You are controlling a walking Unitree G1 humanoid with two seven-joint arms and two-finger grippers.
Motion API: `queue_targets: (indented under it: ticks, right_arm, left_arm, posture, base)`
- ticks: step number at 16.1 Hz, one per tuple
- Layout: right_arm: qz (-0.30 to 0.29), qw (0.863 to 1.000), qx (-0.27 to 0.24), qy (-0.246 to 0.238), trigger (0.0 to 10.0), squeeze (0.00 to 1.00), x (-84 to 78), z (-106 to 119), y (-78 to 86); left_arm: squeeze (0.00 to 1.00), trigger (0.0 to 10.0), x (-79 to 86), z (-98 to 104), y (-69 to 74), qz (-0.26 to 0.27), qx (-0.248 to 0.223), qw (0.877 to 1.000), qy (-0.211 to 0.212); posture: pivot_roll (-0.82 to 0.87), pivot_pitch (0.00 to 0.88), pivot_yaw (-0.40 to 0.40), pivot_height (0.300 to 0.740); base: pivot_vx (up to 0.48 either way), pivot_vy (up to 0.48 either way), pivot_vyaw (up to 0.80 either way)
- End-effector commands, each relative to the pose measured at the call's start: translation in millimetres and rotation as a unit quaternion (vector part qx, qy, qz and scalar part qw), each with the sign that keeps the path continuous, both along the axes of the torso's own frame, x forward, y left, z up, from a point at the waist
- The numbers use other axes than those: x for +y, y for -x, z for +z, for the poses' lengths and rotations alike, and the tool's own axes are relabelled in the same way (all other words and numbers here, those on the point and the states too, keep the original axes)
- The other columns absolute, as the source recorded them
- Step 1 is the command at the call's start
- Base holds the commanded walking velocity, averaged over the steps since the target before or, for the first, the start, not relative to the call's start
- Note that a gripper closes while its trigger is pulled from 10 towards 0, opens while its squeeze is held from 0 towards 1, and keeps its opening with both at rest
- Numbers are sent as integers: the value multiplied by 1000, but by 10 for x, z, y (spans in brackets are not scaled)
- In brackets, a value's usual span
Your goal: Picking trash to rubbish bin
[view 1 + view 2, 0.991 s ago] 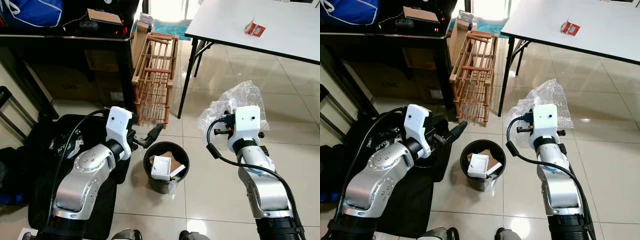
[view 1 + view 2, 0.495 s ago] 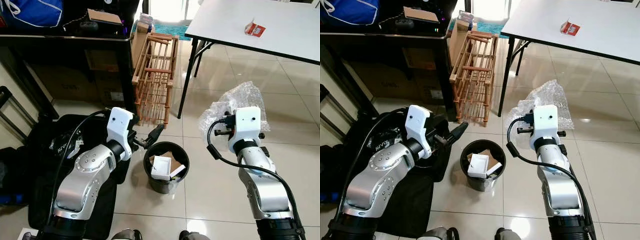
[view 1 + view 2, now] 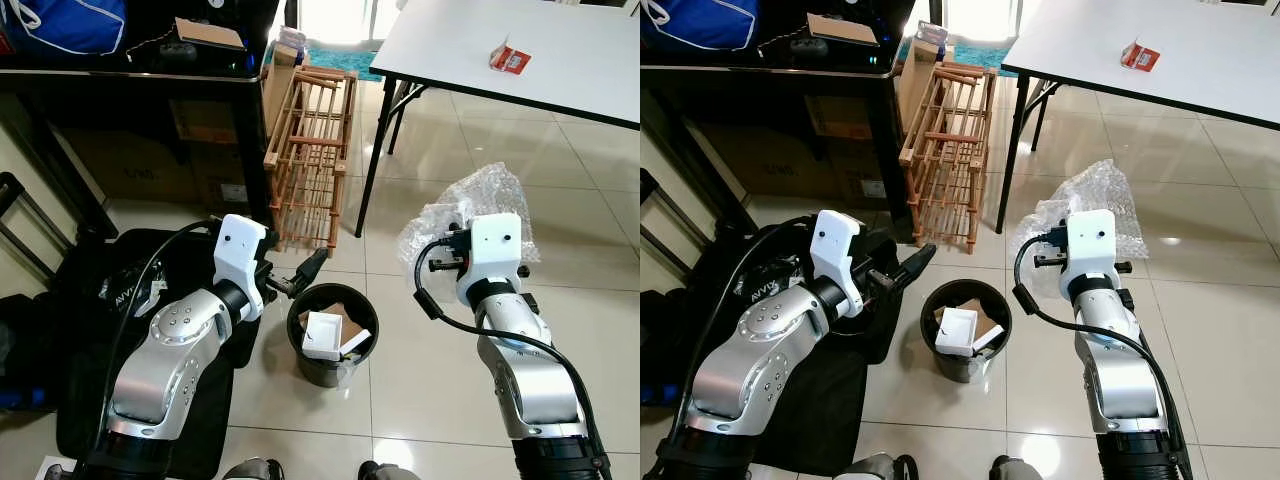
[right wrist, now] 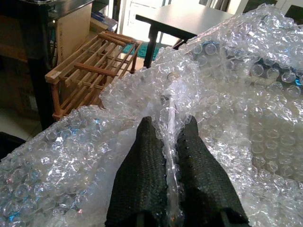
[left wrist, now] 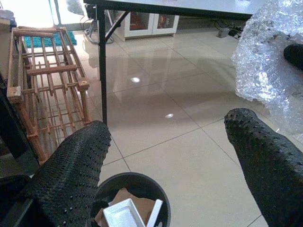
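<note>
Bin [image 3: 333, 336] holds white box [image 3: 322, 335], cardboard; right tool [image 4: 165, 142] pinching bubble wrap [image 3: 480, 200]; left tool [image 5: 165, 156] wide.

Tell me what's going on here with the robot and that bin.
The right gripper is shut on a sheet of bubble wrap, held up to the right of the bin. The left gripper hangs open by the bin's left rim. The bin holds a white box and cardboard.

The bin [image 3: 332, 347] sits on the floor [image 3: 420, 370] between both arms; the rack [image 3: 310, 155] stands behind it, left of the bench [image 3: 520, 50].
</note>
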State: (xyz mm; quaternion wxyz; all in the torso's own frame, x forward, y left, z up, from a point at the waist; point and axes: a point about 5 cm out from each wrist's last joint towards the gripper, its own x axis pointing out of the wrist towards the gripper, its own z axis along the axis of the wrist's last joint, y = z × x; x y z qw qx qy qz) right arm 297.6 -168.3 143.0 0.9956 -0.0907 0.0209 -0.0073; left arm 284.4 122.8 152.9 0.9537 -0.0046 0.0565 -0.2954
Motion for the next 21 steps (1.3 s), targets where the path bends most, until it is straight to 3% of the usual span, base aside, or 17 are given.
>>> queue_targets:
  ticks: [1,7,14,19,21]
  right_arm:
    - [-4,1000,1,5,10000,0,-34,3,33]
    - [14,1000,10,4,10000,0,51,-40,25]
    - [42,996,70,-42,10000,0,261,-302,-11]
    - [24,995,92,-36,10000,0,241,-434,-133]
    - [21,995,96,-31,10000,0,232,-458,-122]
  left_arm:
    - [0,10000,-10,-1,22,-5,-3,1000,-3]
    - [0,10000,41,15,19,3,-3,1000,-4]
    - [0,10000,88,-17,110,14,16,1000,-1]
    - [0,10000,92,-178,209,9,43,999,-11]
    - [0,10000,119,-305,324,5,68,998,-10]
  posture:
    - [29,125,9,740]
    - [51,147,8,740]
    - [79,217,20,740]
    - [75,269,33,740]
    - [68,320,31,740]
  base:
    - [0,0,0]
    - [0,0,0]
    - [0,0,0]
    - [0,0,0]
    - [0,0,0]
